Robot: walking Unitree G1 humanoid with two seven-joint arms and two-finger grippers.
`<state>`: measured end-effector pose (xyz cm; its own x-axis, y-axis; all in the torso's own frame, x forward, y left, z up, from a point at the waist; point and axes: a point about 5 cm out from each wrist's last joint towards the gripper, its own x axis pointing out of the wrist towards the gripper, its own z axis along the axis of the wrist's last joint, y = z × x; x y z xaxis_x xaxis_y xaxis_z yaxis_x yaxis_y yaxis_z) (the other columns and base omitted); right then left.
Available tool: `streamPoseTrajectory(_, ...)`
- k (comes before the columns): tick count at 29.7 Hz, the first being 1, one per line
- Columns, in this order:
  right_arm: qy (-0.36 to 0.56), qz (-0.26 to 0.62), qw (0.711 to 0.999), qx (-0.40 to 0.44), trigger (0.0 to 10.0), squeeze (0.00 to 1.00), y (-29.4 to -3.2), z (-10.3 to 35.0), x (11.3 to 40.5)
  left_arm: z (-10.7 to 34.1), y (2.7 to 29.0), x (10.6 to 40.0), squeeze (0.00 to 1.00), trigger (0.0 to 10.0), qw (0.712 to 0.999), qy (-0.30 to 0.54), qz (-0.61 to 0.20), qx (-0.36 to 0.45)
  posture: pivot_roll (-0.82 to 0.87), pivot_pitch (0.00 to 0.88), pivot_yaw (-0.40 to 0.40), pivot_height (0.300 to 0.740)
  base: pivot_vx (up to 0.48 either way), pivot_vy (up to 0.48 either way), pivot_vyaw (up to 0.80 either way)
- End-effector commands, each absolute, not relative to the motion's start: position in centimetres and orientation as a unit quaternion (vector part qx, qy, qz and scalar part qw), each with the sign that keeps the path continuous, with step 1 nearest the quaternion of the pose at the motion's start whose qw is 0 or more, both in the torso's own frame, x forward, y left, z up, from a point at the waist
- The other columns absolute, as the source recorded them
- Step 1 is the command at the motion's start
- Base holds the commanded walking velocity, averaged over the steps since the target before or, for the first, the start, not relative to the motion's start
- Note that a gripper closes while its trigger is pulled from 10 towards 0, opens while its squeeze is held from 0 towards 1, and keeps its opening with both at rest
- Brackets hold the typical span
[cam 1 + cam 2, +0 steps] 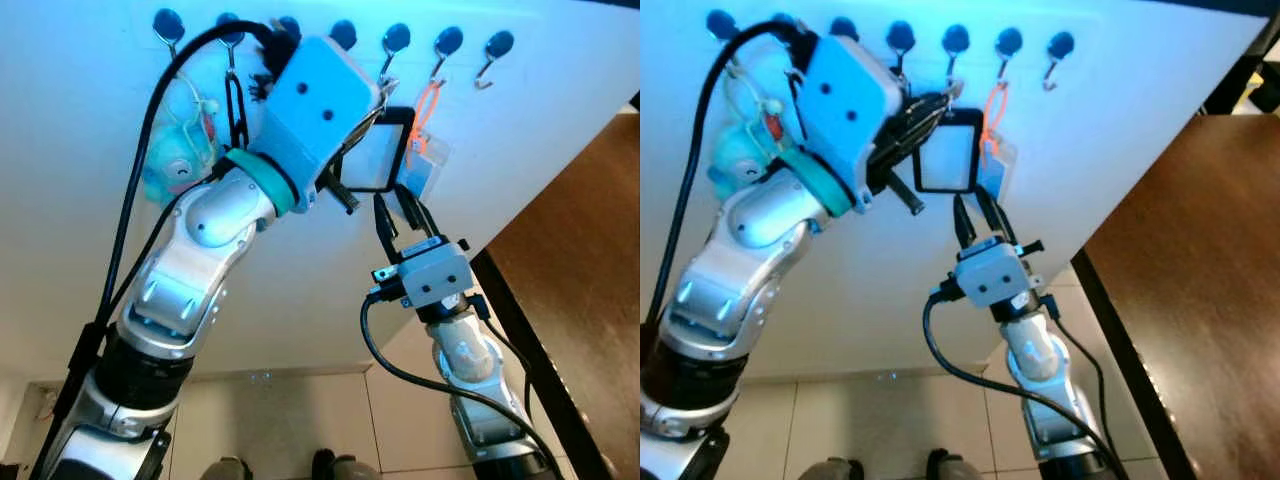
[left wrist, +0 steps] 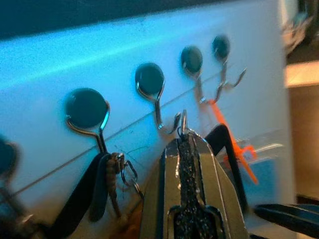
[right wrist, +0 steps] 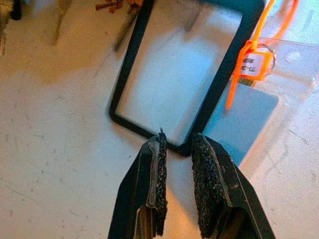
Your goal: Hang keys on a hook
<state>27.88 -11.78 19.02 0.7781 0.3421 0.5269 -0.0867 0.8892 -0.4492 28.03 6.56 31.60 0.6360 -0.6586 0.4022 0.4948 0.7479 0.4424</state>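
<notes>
Left gripper [image 2: 183, 130] jaws pinched on a ring, frame centre, which we aim at a hook [image 2: 152, 85] | right gripper [image 3: 177, 144] jaws slightly apart, holding nothing, under the frame [image 3: 174, 74].

Counts on the white wall

Seven round dark-headed metal hooks [image 1: 396, 38], one black rectangular frame [image 3: 179, 74], one orange zip tie [image 3: 247, 59], one pale blue plush toy [image 1: 175, 160], two grippers.

A thin metal key ring [image 2: 183, 122] stands upright at the tip of the left end effector [image 2: 185, 144], just beside the bent tip of a wire hook [image 2: 158, 107] with a dark round head, at its 4 o'clock, on the white wall.
</notes>
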Motion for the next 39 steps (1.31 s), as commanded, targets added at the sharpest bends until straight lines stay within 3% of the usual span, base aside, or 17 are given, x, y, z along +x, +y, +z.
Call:
streamPoseTrajectory(1, -0.3, 0.114, 0.924, -0.209, 10.0, 0.0, -12.1, 18.3, 27.8, 31.9, 6.6, 27.3, 0.0, 10.0, 0.883, -0.288, -0.343, 0.142, 0.11, 0.095, 0.013, 0.74, 0.0, 0.0, 0.0)
streamPoseTrajectory(7, -0.297, 0.113, 0.925, -0.209, 10.0, 0.0, -12.2, 18.2, 27.9, 31.6, 7.4, 25.7, 0.0, 10.0, 0.867, -0.291, -0.377, 0.143, 0.11, 0.094, 0.009, 0.74, 0.0, 0.0, 0.0)
streamPoseTrajectory(20, -0.296, 0.115, 0.924, -0.211, 10.0, 0.0, -12.1, 18.1, 27.9, 33.1, 7.2, 26.7, 0.0, 10.0, 0.876, -0.314, -0.342, 0.127, 0.11, 0.097, 0.006, 0.74, 0.0, 0.0, 0.0)
streamPoseTrajectory(39, -0.292, 0.112, 0.927, -0.208, 10.0, 0.0, -12.1, 17.8, 27.7, 33.9, 4.4, 27.5, 0.0, 10.0, 0.867, -0.309, -0.378, 0.095, 0.11, 0.115, 0.021, 0.74, 0.0, 0.0, 0.0)
